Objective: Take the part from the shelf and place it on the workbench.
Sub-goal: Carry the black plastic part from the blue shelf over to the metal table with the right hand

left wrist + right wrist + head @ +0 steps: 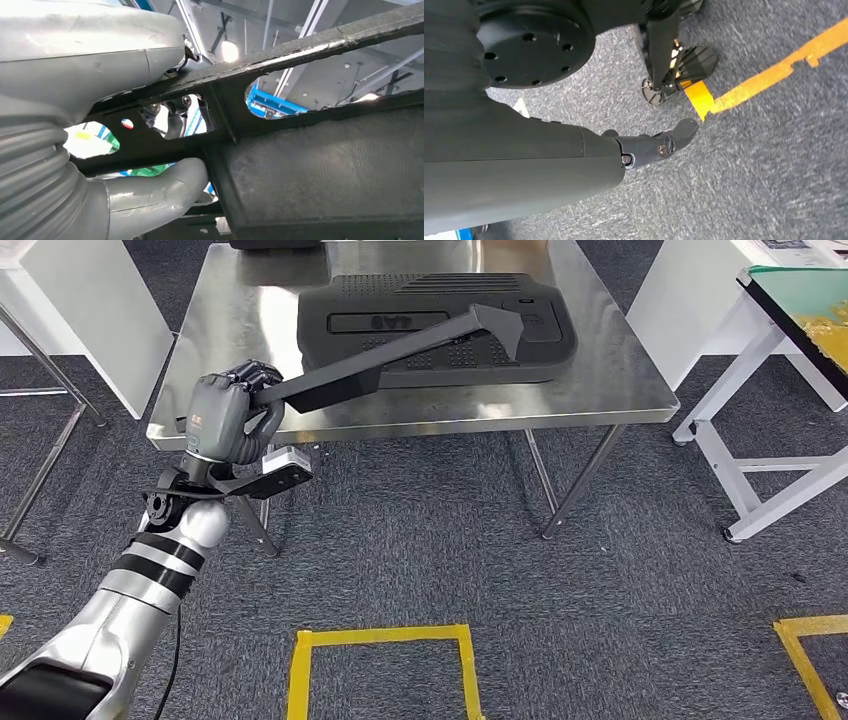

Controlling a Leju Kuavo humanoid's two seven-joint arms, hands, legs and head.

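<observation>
My left hand [228, 415] grips one end of a long black part [400, 345] shaped like a flat arm with cut-outs. The part slants up and to the right over the steel workbench [620, 390], and its far end hangs above a large black moulded panel [400, 290] lying on the bench. In the left wrist view the part [320, 170] crosses close in front of the camera, with my left hand [75, 65] wrapped around it. My right hand [574, 150] hangs over the grey carpet, holding nothing, with a finger [674, 137] stretched out.
The workbench stands on thin metal legs straight ahead. A white cabinet [90, 300] is at the left and a white-framed table [770, 370] at the right. Yellow tape [380, 640] marks squares on the carpet in front of me.
</observation>
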